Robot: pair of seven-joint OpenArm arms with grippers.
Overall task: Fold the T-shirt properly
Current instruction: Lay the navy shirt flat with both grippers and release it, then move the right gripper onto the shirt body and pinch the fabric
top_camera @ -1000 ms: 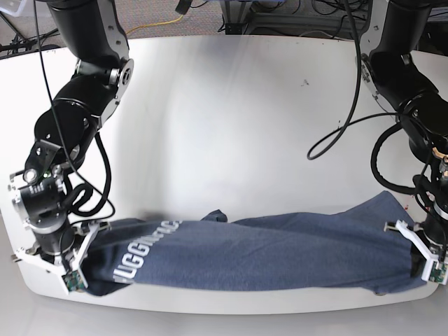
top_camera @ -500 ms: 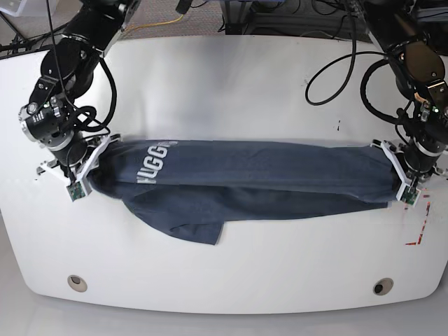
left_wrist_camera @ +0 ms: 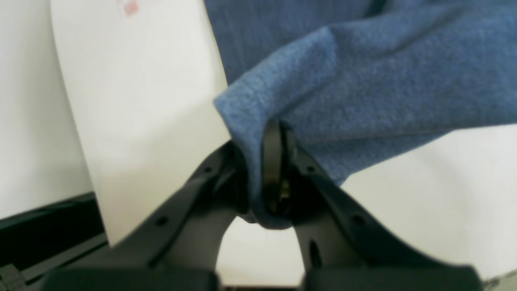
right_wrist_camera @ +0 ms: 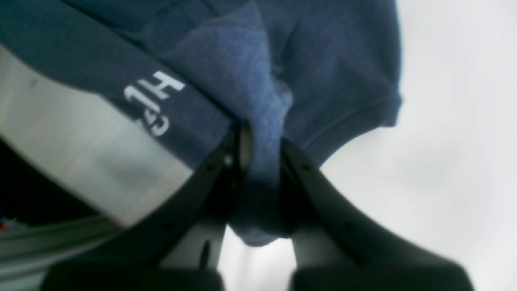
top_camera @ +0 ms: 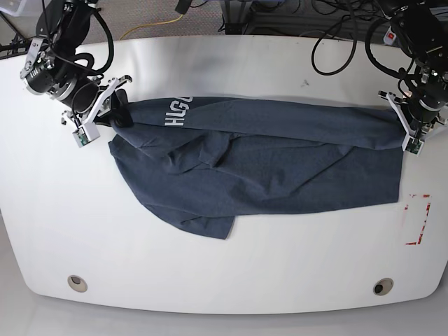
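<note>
Across the far half of the table lies the T-shirt, stretched from the left edge toward the right edge, and we hold it at both ends. Our right gripper, near the far left corner in the base view, is closed on a bunched end of cloth beside the white lettering; our left gripper, near the right edge, is clamped on the other end. Both wrist views show fabric pinched tight between the jaws. We judge this to be the spreading step: the upper edge is taut, but the cloth below is rumpled, with one flap trailing toward the near edge. Next we should lower the taut edge, release, and smooth that flap before folding.
</note>
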